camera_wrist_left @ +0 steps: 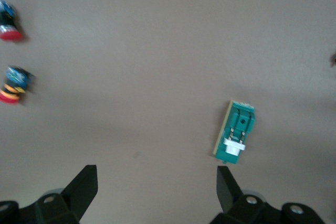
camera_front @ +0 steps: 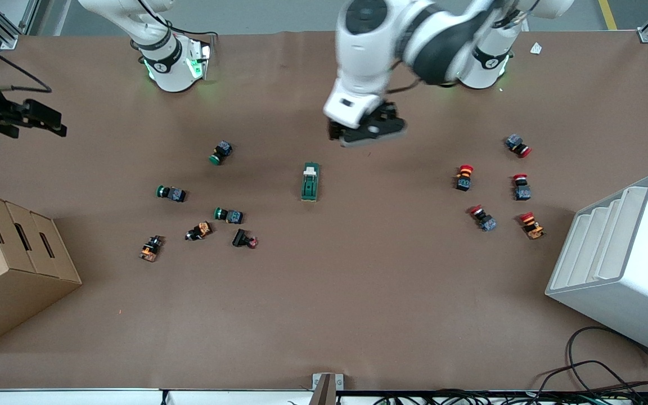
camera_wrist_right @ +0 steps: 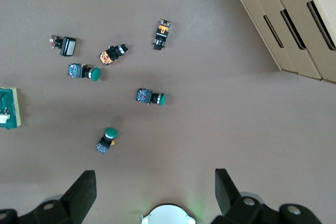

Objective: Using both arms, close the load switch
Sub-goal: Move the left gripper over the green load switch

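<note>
The load switch (camera_front: 310,181) lies lengthwise toward the camera, probably just nearer than the wide-open, empty left gripper (camera_front: 370,130); the right gripper (camera_front: 31,119) waits open and empty near the cardboard box (camera_front: 3,264).

One load switch (camera_front: 310,181) lying mid-table; eleven push-buttons showing: three green-capped (camera_front: 221,152), five red-capped (camera_front: 464,177), three others (camera_front: 151,248). Two boxes sitting: cardboard (camera_front: 9,264), white (camera_front: 622,264).
</note>
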